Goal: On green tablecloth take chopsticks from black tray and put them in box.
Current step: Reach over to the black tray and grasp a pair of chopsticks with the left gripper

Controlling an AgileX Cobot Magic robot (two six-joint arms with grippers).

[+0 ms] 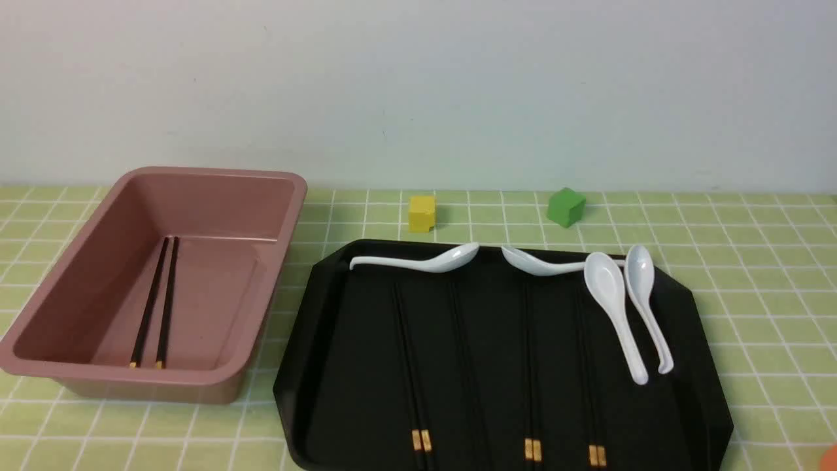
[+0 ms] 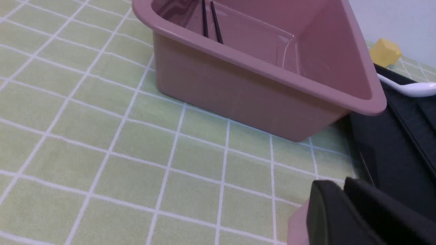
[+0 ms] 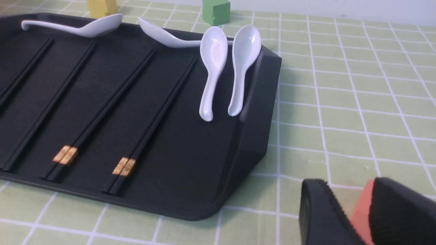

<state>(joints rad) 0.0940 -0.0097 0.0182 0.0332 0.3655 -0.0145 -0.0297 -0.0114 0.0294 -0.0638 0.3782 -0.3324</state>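
Observation:
The box [image 1: 216, 176] stands at the left on the green tablecloth [image 1: 752, 261], with one pair of chopsticks [image 1: 157, 301] lying inside; both also show in the left wrist view, the box [image 2: 259, 68] and the pair [image 2: 211, 20]. The black tray [image 1: 693, 366] lies to its right and carries several pairs of chopsticks [image 1: 533, 449], seen closer in the right wrist view [image 3: 124, 166]. My left gripper [image 2: 340, 183] is shut and empty, low over the cloth near the box's front corner. My right gripper [image 3: 349, 190] is slightly open and empty, over the cloth beside the tray's [image 3: 252, 143] near right corner.
Several white spoons [image 1: 614, 307] lie on the tray's far and right parts. A yellow cube [image 1: 422, 213] and a green cube [image 1: 565, 207] sit behind the tray. A wall closes the back of the table.

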